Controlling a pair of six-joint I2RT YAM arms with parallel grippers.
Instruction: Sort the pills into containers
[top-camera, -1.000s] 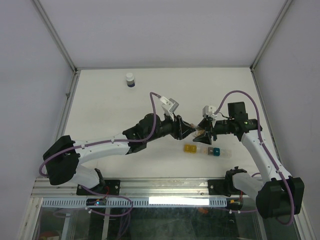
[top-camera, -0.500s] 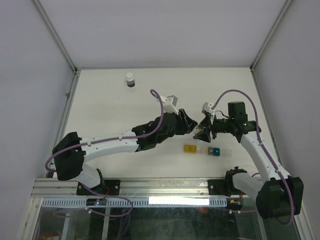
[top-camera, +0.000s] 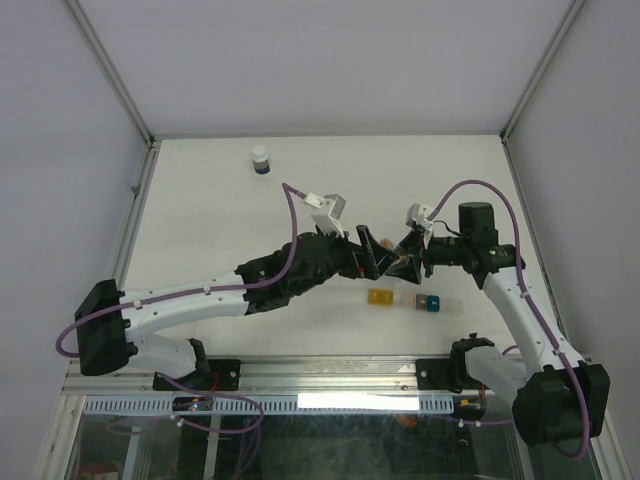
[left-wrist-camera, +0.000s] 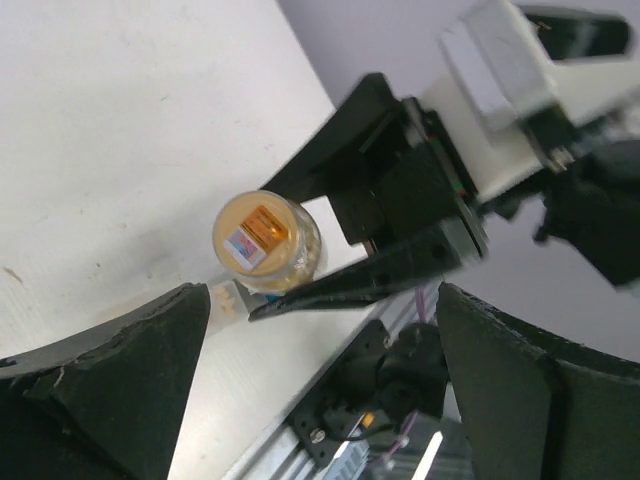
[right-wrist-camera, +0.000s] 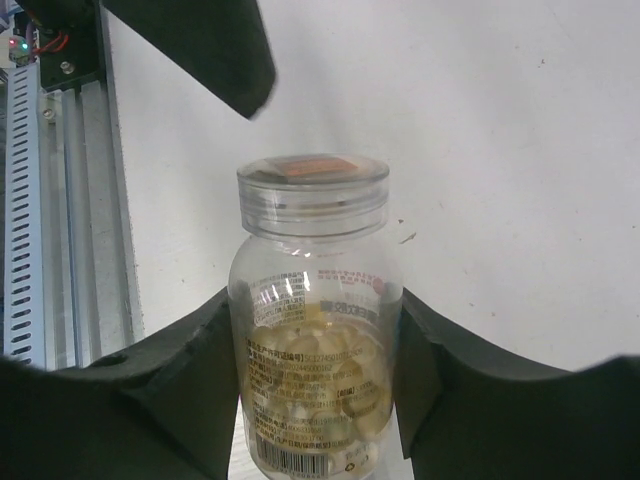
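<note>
A small clear vial (right-wrist-camera: 312, 260) with its clear lid (right-wrist-camera: 312, 195) on holds pale orange-tan pills (right-wrist-camera: 320, 350). My right gripper (right-wrist-camera: 315, 310) is shut on its body and carries it above the table (top-camera: 200, 220). In the left wrist view I see the vial (left-wrist-camera: 262, 240) lid-first, just beyond my left gripper (left-wrist-camera: 320, 300), whose jaws stand wide open and touch nothing. From above, the left gripper (top-camera: 375, 258) faces the right gripper (top-camera: 405, 262) closely. The containers (top-camera: 405, 300), a yellow, clear, teal, clear strip, lie just below them. A few pills (left-wrist-camera: 226, 298) show in one clear compartment.
A white-capped dark blue bottle (top-camera: 260, 160) stands at the far left of the table. The metal rail (top-camera: 300, 375) with the arm bases runs along the near edge. Grey walls close in the left and right sides.
My left gripper was shut against the vial's lid end and now stands open in front of the lid again. The right gripper still holds the vial, nearly unmoved.
</note>
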